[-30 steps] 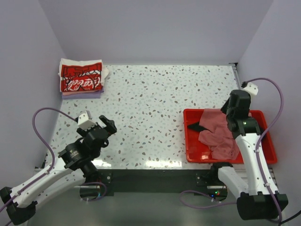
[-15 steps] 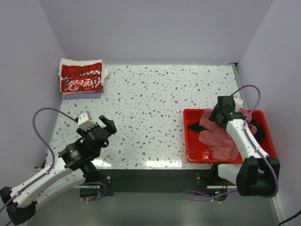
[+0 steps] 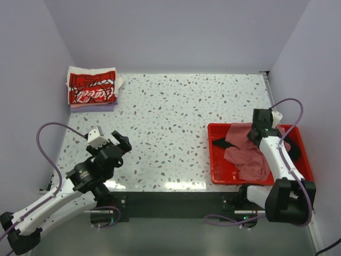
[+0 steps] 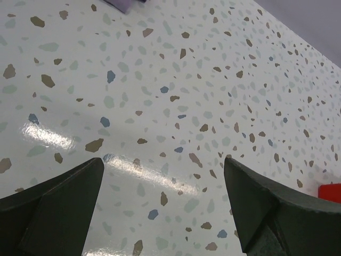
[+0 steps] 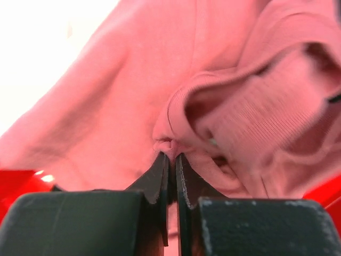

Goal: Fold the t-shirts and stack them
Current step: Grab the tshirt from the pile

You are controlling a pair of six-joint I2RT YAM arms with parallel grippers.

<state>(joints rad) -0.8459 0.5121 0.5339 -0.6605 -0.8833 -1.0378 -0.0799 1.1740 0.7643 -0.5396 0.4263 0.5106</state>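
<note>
Dusty-red cloth fills most of the red plastic bin (image 3: 217, 176), which sits at the near right of the speckled table (image 3: 176, 112). This dusty-red t-shirt (image 3: 242, 157) lies crumpled and covers most of a black t-shirt (image 3: 219, 143), which shows at the bin's left and right sides. The right gripper (image 5: 172, 156) reaches into the bin with its fingers pressed together on a raised fold of the dusty-red shirt, and its arm hides part of the cloth. Well left of the bin, the left gripper (image 4: 163, 160) hangs spread wide over bare tabletop. One folded stack (image 3: 91, 89) lies far from the bin, diagonally across at the far left corner. Its top is white with red Coca-Cola print over a pale purple layer, and it perhaps holds more.
</note>
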